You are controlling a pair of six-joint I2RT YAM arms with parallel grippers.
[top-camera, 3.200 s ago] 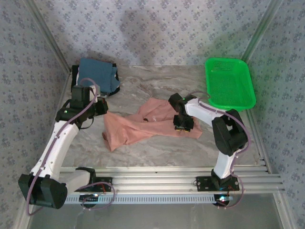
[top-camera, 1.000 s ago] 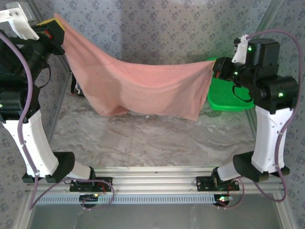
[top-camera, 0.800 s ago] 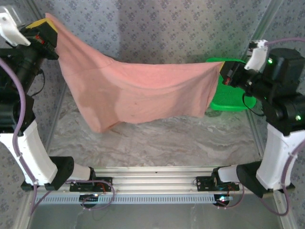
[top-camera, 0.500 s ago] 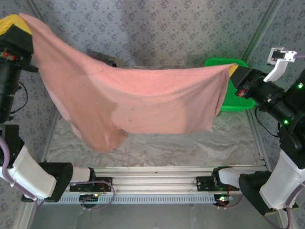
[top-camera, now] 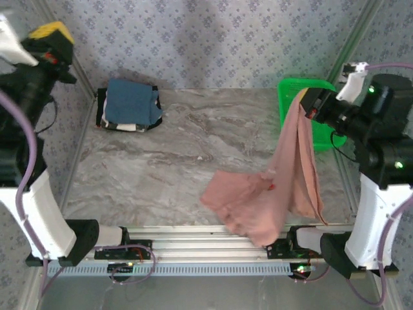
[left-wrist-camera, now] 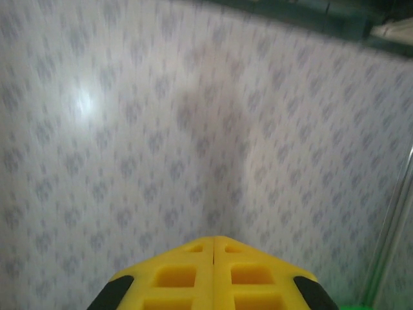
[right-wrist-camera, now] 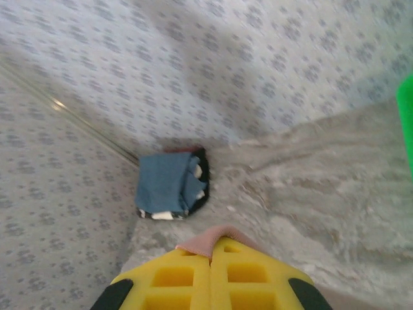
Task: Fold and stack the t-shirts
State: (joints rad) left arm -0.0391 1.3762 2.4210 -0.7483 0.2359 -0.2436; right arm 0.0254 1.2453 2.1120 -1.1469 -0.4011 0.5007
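The salmon-pink t-shirt (top-camera: 284,184) hangs from my right gripper (top-camera: 306,102), which is raised at the right and shut on one corner (right-wrist-camera: 206,242); its lower part lies crumpled near the table's front edge. My left gripper (top-camera: 53,32) is raised high at the far left, shut with nothing between its yellow fingers (left-wrist-camera: 181,274), facing the patterned wall. A folded stack with the blue t-shirt (top-camera: 130,102) on top, black and white ones beneath, sits at the back left and appears in the right wrist view as the blue t-shirt stack (right-wrist-camera: 169,184).
A green mesh basket (top-camera: 319,123) stands at the back right, partly behind the hanging shirt. Patterned walls enclose the marble table (top-camera: 174,168) on three sides. Metal rails (top-camera: 193,239) run along the front edge.
The left gripper has let go of the pink shirt. The shirt, stretched between both raised grippers before, now drops from the right gripper alone and bunches on the table at front right.
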